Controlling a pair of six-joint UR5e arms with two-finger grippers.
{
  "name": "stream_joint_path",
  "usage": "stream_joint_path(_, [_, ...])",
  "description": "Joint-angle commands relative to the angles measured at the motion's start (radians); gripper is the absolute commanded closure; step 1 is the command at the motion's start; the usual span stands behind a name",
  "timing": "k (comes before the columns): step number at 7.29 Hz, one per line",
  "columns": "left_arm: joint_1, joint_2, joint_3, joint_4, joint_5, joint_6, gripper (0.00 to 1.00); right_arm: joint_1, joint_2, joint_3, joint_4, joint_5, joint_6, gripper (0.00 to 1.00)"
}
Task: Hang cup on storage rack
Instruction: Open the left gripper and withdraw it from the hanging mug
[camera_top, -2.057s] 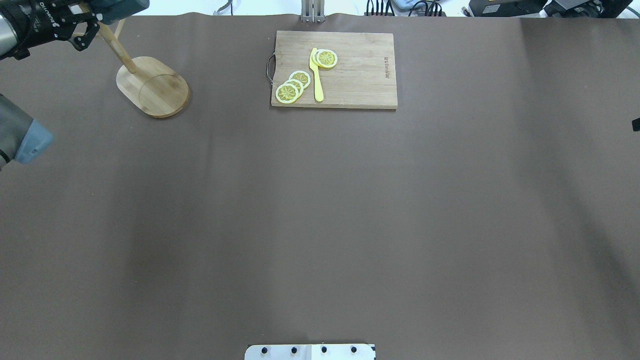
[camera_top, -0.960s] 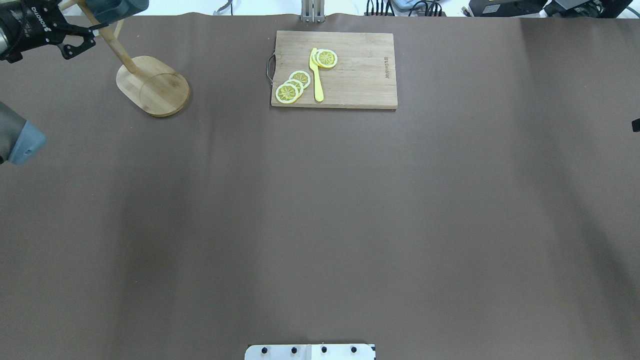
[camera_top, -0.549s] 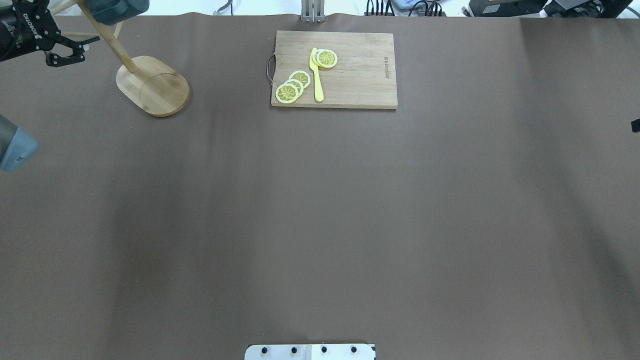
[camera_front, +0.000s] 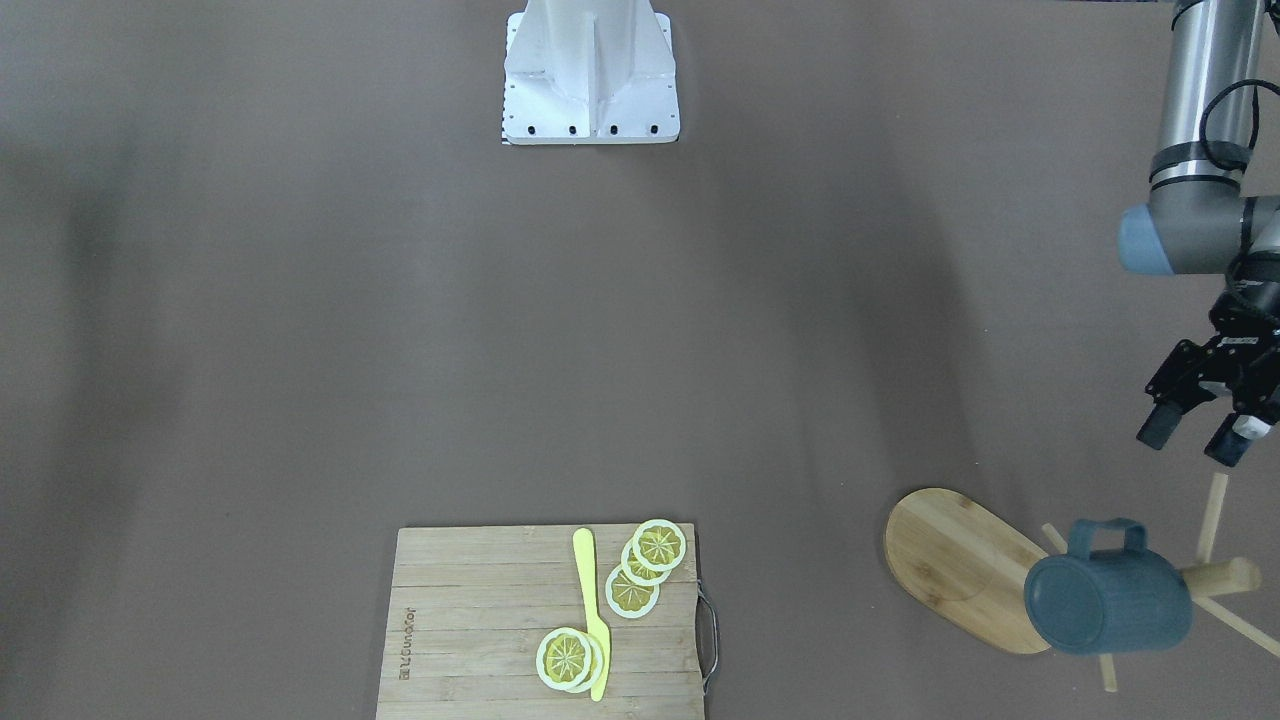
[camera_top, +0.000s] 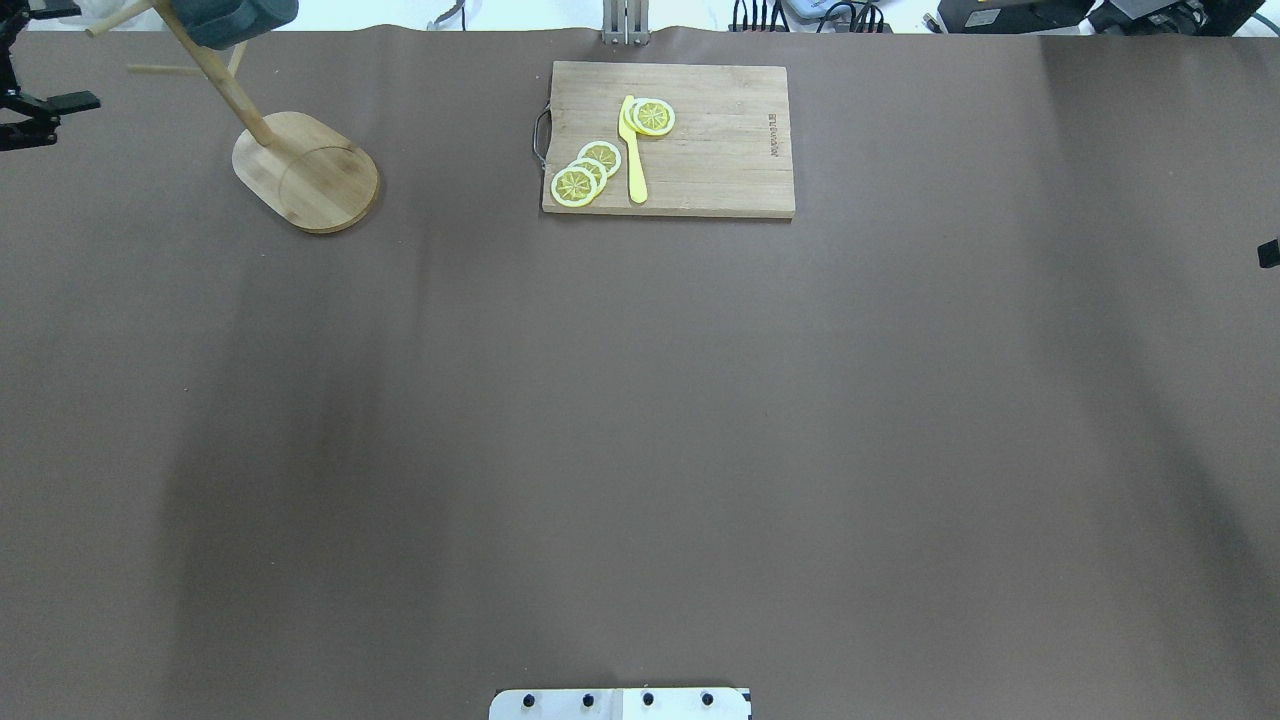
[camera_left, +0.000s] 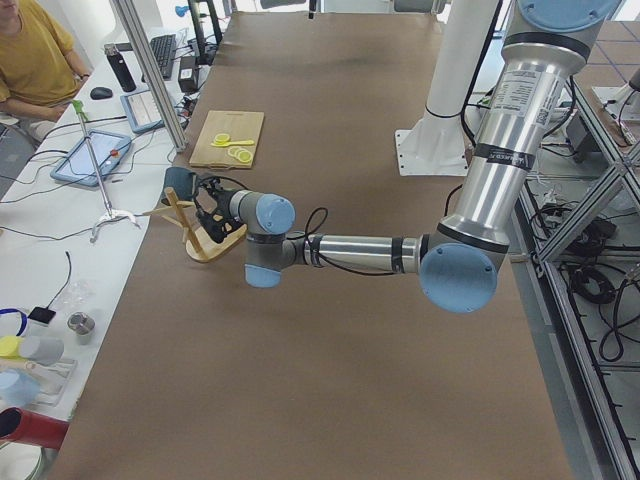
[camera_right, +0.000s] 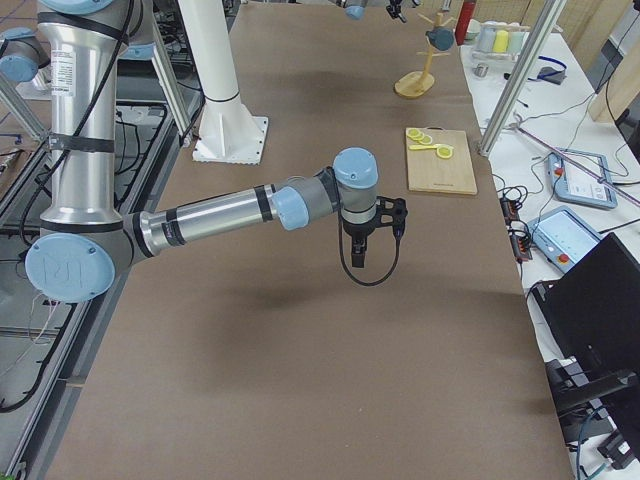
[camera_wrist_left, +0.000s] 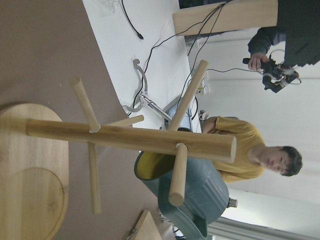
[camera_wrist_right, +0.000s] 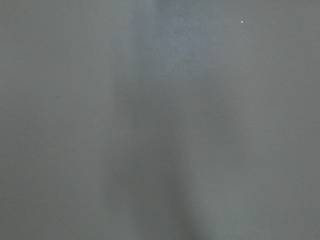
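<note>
The dark blue-grey cup (camera_front: 1108, 592) hangs with its mouth over a peg of the bamboo storage rack (camera_front: 950, 560), mouth away from the front camera. In the left wrist view the cup (camera_wrist_left: 197, 192) shows its yellow-olive inside behind the rack's post (camera_wrist_left: 130, 140). My left gripper (camera_front: 1192, 443) is open and empty, apart from the rack on the far side of it. In the overhead view it (camera_top: 30, 110) sits at the left edge, left of the rack (camera_top: 305, 172). My right gripper (camera_right: 360, 250) hovers over bare table; I cannot tell if it is open.
A rectangular bamboo cutting board (camera_top: 720, 150) with lemon slices (camera_top: 585, 172) and a yellow knife (camera_top: 632, 150) lies at the table's far middle. The robot base (camera_front: 590, 70) stands at the near edge. Brown mat (camera_top: 640, 450) covers the table.
My left gripper has drawn back from the rack, towards the overhead view's left edge. The cup stays hanging on the peg. The right arm has not moved.
</note>
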Motion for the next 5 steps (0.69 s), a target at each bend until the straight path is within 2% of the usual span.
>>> stream_joint_path(1, [-0.052, 0.091, -0.02, 0.01, -0.086, 0.479, 0.02, 0.0, -0.006, 0.002, 0.002, 0.023, 0.002, 0.0])
stream_joint_path(3, [-0.141, 0.095, -0.013, 0.03, -0.077, 0.664, 0.02, 0.0, -0.006, 0.0, 0.005, 0.023, 0.002, 0.0])
stream_joint_path(5, [-0.241, 0.139, -0.019, 0.166, -0.037, 1.155, 0.02, 0.0, -0.01, -0.002, 0.011, 0.011, 0.0, 0.0])
